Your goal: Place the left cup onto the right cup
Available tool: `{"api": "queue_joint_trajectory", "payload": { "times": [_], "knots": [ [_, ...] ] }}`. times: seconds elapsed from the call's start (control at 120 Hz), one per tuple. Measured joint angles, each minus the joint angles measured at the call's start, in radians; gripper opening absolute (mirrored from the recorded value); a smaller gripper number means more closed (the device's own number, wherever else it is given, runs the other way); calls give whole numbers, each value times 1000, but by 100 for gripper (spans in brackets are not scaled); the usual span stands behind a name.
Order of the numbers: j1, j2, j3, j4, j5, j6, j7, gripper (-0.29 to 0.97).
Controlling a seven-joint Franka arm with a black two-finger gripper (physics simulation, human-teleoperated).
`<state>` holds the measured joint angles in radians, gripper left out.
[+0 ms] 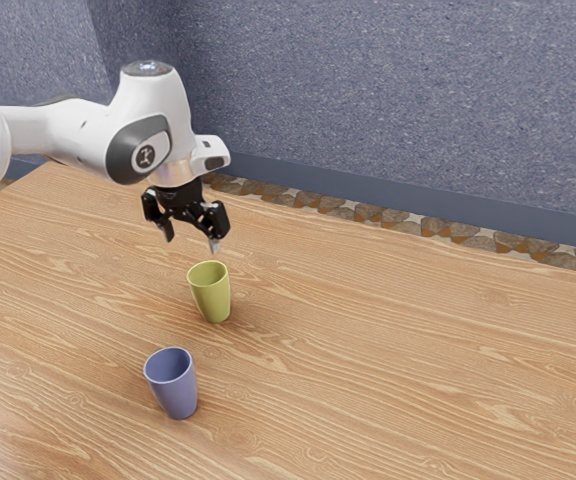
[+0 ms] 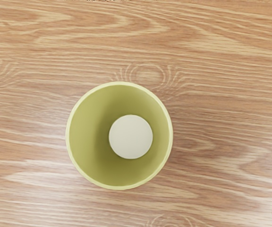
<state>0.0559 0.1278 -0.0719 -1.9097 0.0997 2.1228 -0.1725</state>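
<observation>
The claw (image 1: pixel 191 238) hangs in the air just above the green cup (image 1: pixel 209 290), its two fingers spread apart and holding nothing. The green cup stands upright on the wooden tabletop (image 1: pixel 388 340), mouth up. In the wrist view the green cup (image 2: pixel 89 142) sits straight under the hand, its round pale bottom visible through the open rim. The purple cup (image 1: pixel 171 382) also stands upright on the tabletop, near the green one but apart from it, closer to the exterior view's lower edge.
</observation>
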Motion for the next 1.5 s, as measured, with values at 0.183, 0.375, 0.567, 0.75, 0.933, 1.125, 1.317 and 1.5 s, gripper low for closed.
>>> {"api": "queue_joint_trajectory", "payload": {
  "times": [0.183,0.375,0.567,0.75,0.933,1.125,1.317,1.5],
  "knots": [
    [1,5,-3,-1,0,10,-36,68],
    [3,15,-2,-1,0,29,-70,68],
    [3,16,-3,-1,0,38,-108,68],
    [2,17,-14,-6,0,44,-145,68],
    [4,28,-15,-13,0,56,-175,68],
    [4,35,-16,-13,1,64,-198,68],
    [14,51,-16,-12,2,77,-213,68],
    [23,75,-9,-1,1,86,-219,68]
  ]
}}
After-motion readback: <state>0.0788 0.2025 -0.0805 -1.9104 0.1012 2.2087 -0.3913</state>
